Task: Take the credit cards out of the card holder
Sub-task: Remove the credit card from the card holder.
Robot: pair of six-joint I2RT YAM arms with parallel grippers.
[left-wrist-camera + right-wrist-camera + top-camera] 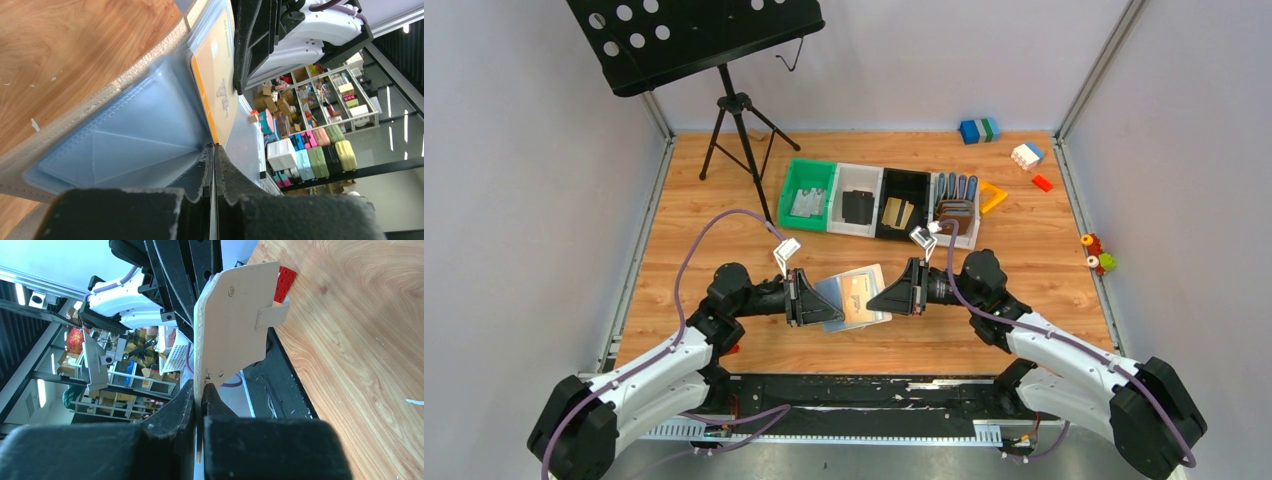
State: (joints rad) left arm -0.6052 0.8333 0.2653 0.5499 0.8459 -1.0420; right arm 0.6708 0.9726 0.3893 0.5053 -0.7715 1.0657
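The card holder (870, 274) hangs open above the table between my two grippers. Its light blue-grey sleeves (125, 140) fill the left wrist view. A gold credit card (215, 75) sits in one sleeve, and its lower edge runs into my left gripper (214, 147), which is shut on it. My right gripper (201, 387) is shut on the holder's beige cover (230, 325), close to two small rivets. From above, the left gripper (832, 305) and the right gripper (886, 297) face each other across the holder.
A row of bins stands behind: a green bin (809, 195), a white bin (857, 205), a black bin (900, 210) and one with brown wallets (954, 205). A music stand (734, 130) is at the back left. Toy bricks (979, 130) lie at the back right.
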